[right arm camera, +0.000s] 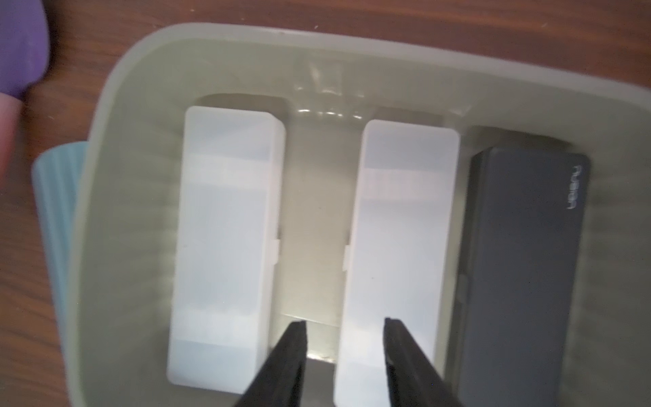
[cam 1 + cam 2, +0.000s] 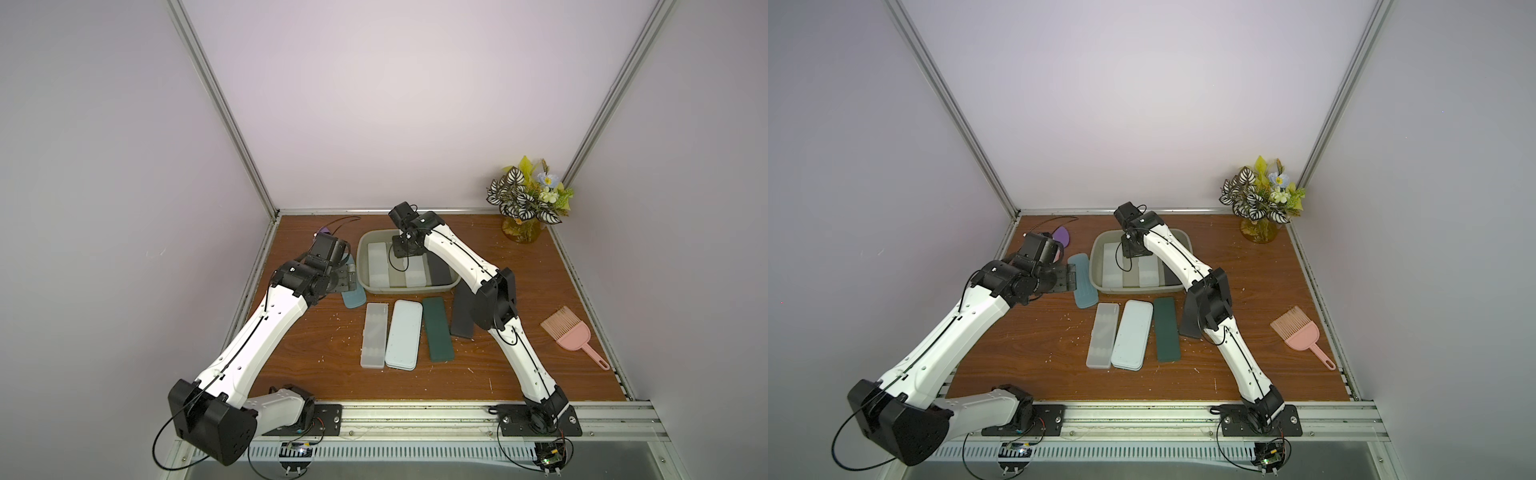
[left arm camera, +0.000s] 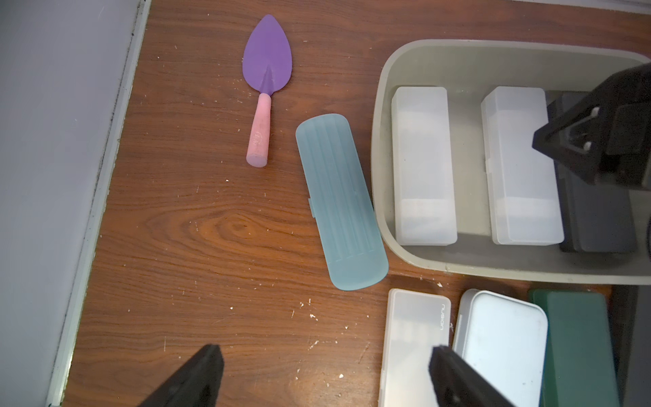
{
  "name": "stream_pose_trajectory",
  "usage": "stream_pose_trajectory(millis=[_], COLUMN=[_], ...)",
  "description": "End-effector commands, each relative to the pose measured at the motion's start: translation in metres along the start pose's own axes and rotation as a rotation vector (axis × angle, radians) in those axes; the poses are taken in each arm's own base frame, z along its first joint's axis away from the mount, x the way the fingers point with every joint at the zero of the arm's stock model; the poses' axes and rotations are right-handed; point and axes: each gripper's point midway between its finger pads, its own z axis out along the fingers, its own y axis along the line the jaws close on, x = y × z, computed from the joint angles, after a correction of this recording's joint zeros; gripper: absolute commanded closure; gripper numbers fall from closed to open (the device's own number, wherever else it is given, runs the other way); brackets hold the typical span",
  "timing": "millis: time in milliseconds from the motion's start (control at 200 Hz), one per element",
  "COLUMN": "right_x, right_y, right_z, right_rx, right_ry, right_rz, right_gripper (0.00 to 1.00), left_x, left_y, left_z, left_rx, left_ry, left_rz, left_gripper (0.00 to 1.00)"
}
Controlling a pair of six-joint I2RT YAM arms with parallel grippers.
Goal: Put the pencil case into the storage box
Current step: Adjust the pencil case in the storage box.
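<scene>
Wood-grain table [image 2: 316,353] is sitting between pale walls. Toward its far edge the box [image 2: 362,266] is resting, and three cases are lying side by side in it: a white case [image 1: 225,246], a second white case [image 1: 398,246] with bare floor showing between the two, and a grey case [image 1: 521,264] along the wall on the right arm's side. The right gripper [image 1: 343,322] is hanging over that bare strip, fingers standing a narrow gap apart and gripping nothing; its wrist view is blurring slightly.

A teal case [image 3: 340,201] is lying on the table just beside the box, on the left arm's side, slightly askew, its near end closest to the rim. The left gripper [image 3: 326,352] is hovering by it, fingers spread wide and empty.

In front of the box four more are lying in a row: a clear case [image 2: 373,334], a pale case [image 2: 402,334], a green case [image 2: 437,328] and a black case [image 2: 462,316], the last partly hiding behind the right arm.

A trowel [image 3: 267,70] is lying near the left wall, a plant [image 2: 525,199] is standing in the far right corner, and a pink brush [image 2: 569,332] is lying by the right edge.
</scene>
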Motion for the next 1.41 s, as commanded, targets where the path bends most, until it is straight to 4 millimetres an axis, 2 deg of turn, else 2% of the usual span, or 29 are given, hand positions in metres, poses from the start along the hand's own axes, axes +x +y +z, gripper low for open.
stream_pose_trajectory(millis=[0,65,210,395,726,851,996,1116,1276,1401], right_x=[0.005,0.010,0.021,0.034,0.030,0.024,0.006,-0.010,-0.024,-0.017], right_y=[0.018,0.022,0.025,0.010,-0.028,-0.022,0.001,0.010,0.000,-0.021], right_z=[0.004,0.012,0.030,0.045,0.040,0.033,0.006,-0.031,-0.089,-0.126], right_rx=[-0.073,-0.088,-0.089,-0.021,0.076,0.040,-0.048,-0.100,-0.106,-0.077], right_ry=[0.026,0.044,0.084,0.117,0.109,0.092,0.022,-0.051,-0.141,-0.187], right_rz=[0.018,0.027,0.053,0.079,0.123,0.100,0.057,0.051,0.066,0.076], right_gripper=[0.71,0.75,0.75,0.73,0.67,0.64,0.55,0.48,0.44,0.43], left_x=[0.004,0.005,0.007,0.007,0.008,0.009,0.010,0.013,0.023,0.029], left_y=[0.005,0.005,0.006,0.007,0.007,0.007,0.007,0.007,0.007,0.004], left_z=[-0.001,-0.001,0.000,0.000,0.002,0.003,0.006,0.013,0.034,0.058], left_rx=[-0.009,-0.009,-0.011,-0.014,-0.016,-0.021,-0.027,-0.041,-0.069,-0.084], left_ry=[0.010,0.013,0.015,0.015,0.019,0.024,0.032,0.050,0.091,0.114], left_rz=[0.001,0.002,0.001,0.001,-0.002,-0.003,-0.007,-0.008,-0.022,-0.056], left_gripper=[0.13,0.16,0.17,0.17,0.14,0.13,0.12,0.11,0.10,0.09])
